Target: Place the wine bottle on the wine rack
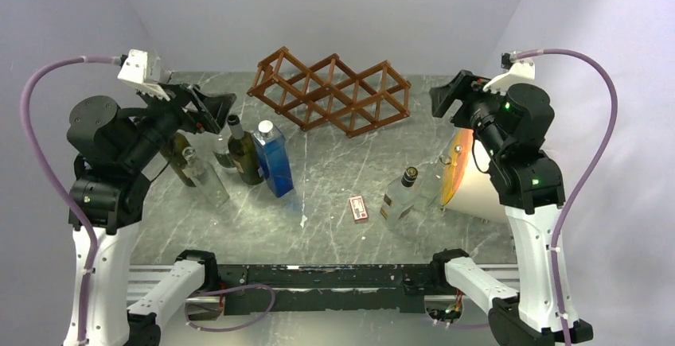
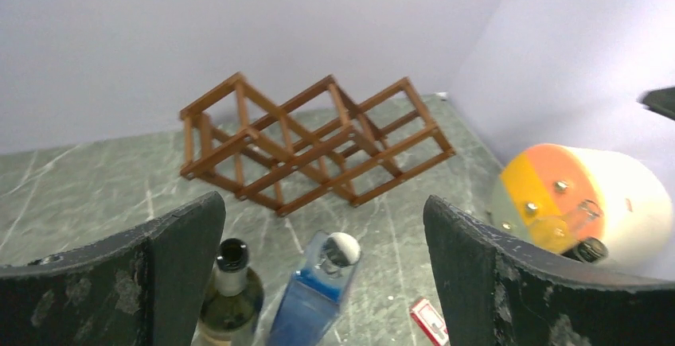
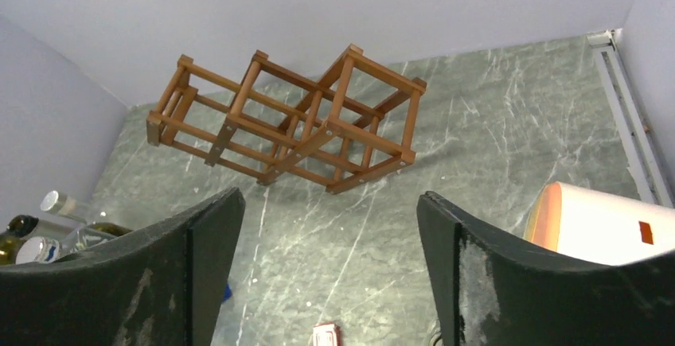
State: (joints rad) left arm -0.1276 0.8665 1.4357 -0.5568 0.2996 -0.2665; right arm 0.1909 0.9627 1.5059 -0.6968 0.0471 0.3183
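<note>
Top external: left gripper [image 1: 215, 112] and right gripper [image 1: 446, 98] were seen spread, empty. The wine bottle [image 1: 247, 159], toward the desk's [image 1: 342, 167] left edge, was best clasped mid-body.

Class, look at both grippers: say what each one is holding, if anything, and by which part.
Nothing is held. The left gripper and the right gripper are both open, with only empty space between their fingers.

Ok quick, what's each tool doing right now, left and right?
Left tool: open, holding nothing.
Right tool: open, holding nothing.
</note>
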